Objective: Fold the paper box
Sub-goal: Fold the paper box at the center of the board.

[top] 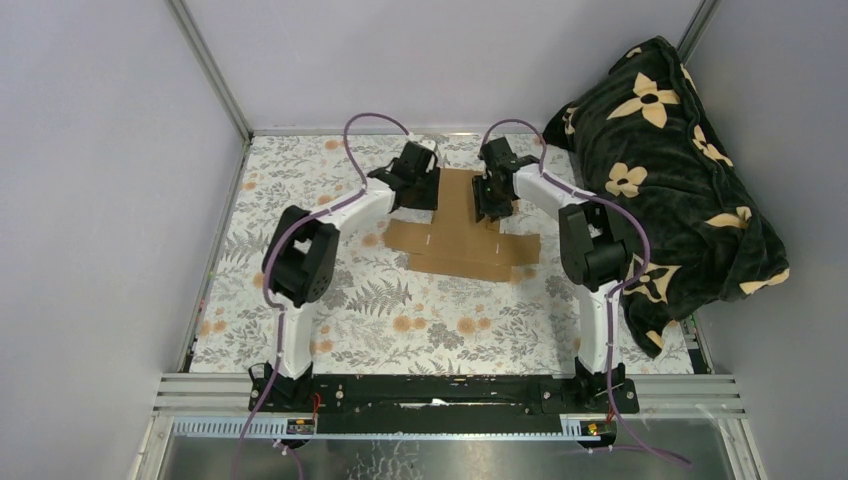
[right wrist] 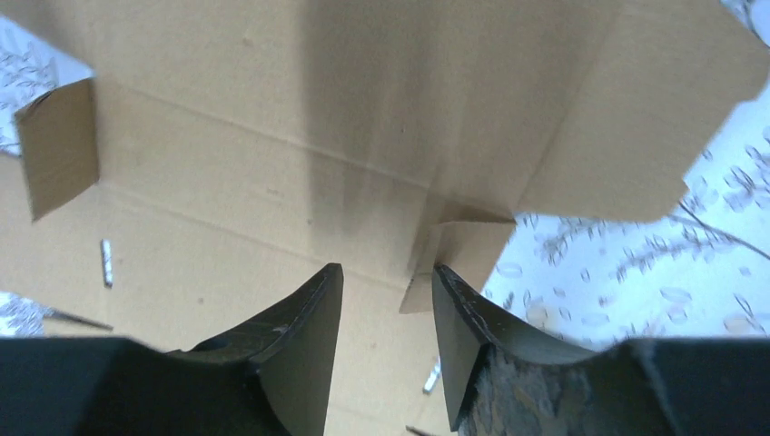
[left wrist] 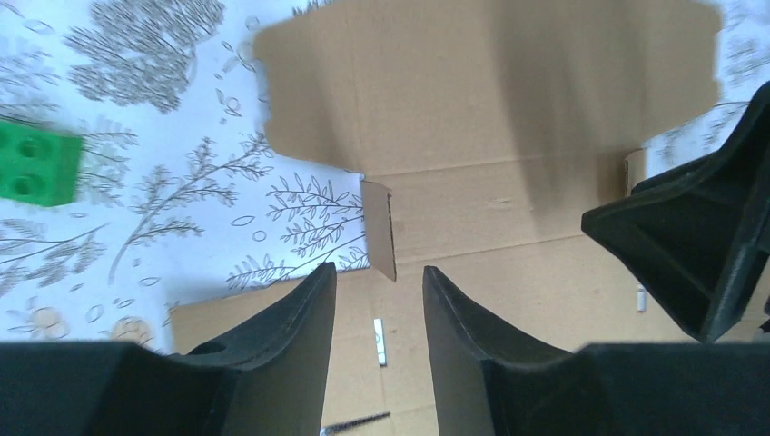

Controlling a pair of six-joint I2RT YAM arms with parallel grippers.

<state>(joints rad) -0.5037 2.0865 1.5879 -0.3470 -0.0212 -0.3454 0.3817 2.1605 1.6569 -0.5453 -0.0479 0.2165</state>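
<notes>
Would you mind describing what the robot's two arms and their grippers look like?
Both the left arm and right arm have white links between bulky black joint housings. A thin purple cable runs along each, looping free near the wrist. The left gripper and right gripper are black, each with two tapered fingers.
</notes>
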